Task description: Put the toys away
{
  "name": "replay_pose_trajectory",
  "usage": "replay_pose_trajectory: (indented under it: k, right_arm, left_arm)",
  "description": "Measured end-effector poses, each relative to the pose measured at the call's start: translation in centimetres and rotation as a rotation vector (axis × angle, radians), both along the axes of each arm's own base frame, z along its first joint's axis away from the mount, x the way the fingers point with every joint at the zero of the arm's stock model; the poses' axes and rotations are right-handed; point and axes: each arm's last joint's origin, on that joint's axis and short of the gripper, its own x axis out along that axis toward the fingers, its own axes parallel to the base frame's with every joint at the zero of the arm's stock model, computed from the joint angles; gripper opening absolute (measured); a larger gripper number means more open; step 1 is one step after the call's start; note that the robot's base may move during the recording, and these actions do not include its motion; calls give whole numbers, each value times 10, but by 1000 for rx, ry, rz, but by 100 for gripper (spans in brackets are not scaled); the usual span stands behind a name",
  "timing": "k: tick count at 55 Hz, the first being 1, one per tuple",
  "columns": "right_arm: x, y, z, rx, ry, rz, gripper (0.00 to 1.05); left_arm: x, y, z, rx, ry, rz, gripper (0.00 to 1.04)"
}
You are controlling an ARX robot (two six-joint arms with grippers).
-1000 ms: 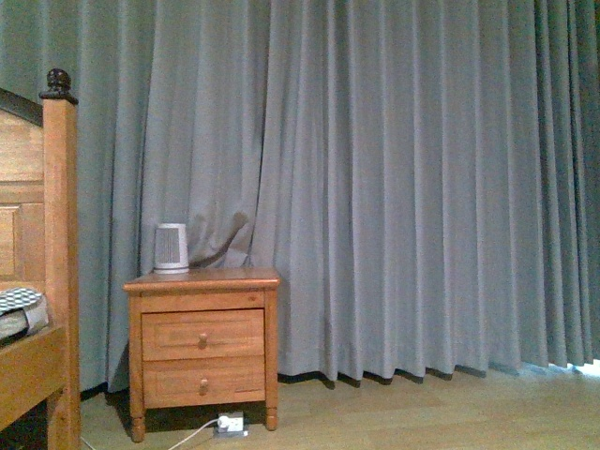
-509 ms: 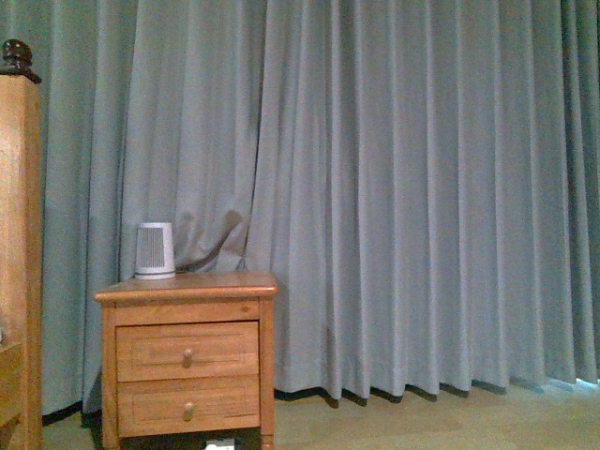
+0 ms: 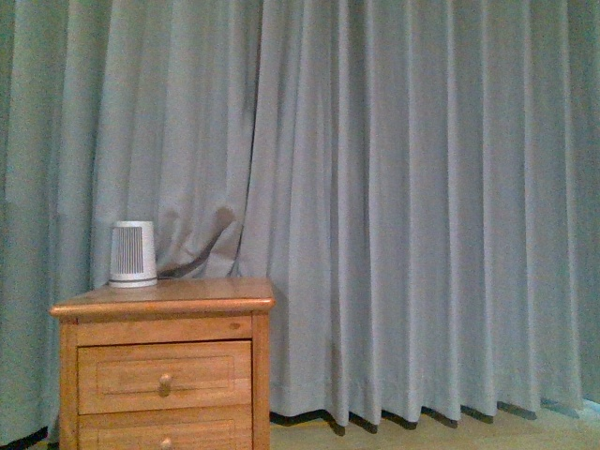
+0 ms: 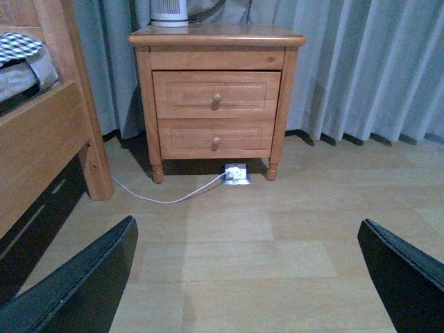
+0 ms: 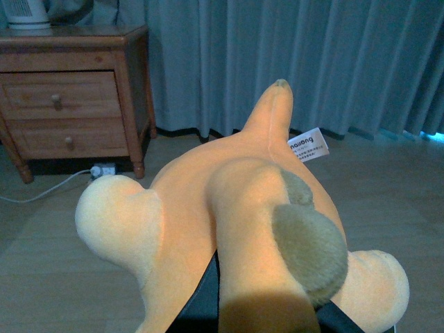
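Note:
The plush toy (image 5: 236, 208) is orange-yellow with pale stubby limbs, a brown-padded foot and a white label. It fills the right wrist view, held above the wooden floor. My right gripper (image 5: 257, 316) is shut on the plush toy; its black fingers (image 5: 198, 305) show under the plush. My left gripper (image 4: 250, 277) is open and empty, its two black fingers (image 4: 76, 284) wide apart above bare floor. Neither gripper nor the toy shows in the front view.
A wooden nightstand (image 3: 164, 366) with two drawers stands against the grey curtain (image 3: 403, 206), a small white device (image 3: 132, 254) on top. In the left wrist view a wooden bed frame (image 4: 48, 139) stands beside the nightstand (image 4: 216, 90); a white cable and power strip (image 4: 236, 173) lie beneath it.
The front view has shifted: the bedpost slid out of view at left, and the nightstand moved left, lower and larger in the frame.

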Motion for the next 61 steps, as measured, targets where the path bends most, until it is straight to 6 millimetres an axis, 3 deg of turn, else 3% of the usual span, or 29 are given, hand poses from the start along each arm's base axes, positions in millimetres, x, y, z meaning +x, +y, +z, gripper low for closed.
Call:
replay_pose_trajectory:
  k: [61]
  right_arm:
    - [0, 1, 0, 0, 1, 14, 7]
  left_arm:
    - [0, 0, 0, 0, 0, 8, 98]
